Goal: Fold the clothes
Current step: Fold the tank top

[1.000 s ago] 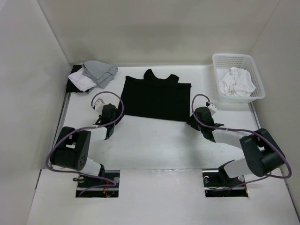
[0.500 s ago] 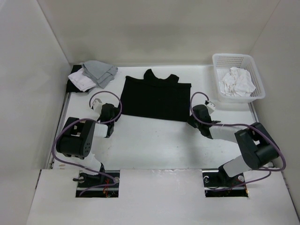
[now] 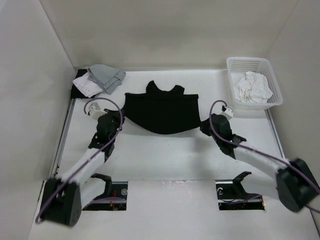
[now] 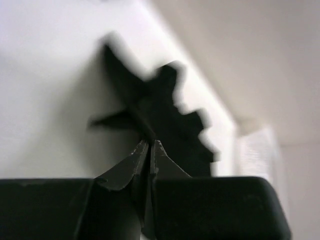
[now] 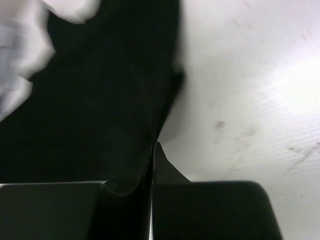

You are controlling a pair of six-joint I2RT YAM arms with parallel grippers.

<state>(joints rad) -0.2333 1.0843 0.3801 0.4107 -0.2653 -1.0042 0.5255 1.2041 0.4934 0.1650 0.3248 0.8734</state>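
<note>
A: Items, counted?
B: One black top (image 3: pixel 162 106), soft, hem sagging in a curve, mid-surface (image 3: pixel 165 155). The left end effector (image 3: pixel 119 116) and the right end effector (image 3: pixel 203 125) are each pinched closed on a lower corner.
A: Other?
B: One white mesh basket (image 3: pixel 250 60).

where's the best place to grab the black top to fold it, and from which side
Its two near hem corners, one per gripper, coming in from the near side. The black top lies wide with its neck at the far edge, so those corners are the free ends to carry over. The left gripper and right gripper are shut on them, hem sagging between.
</note>
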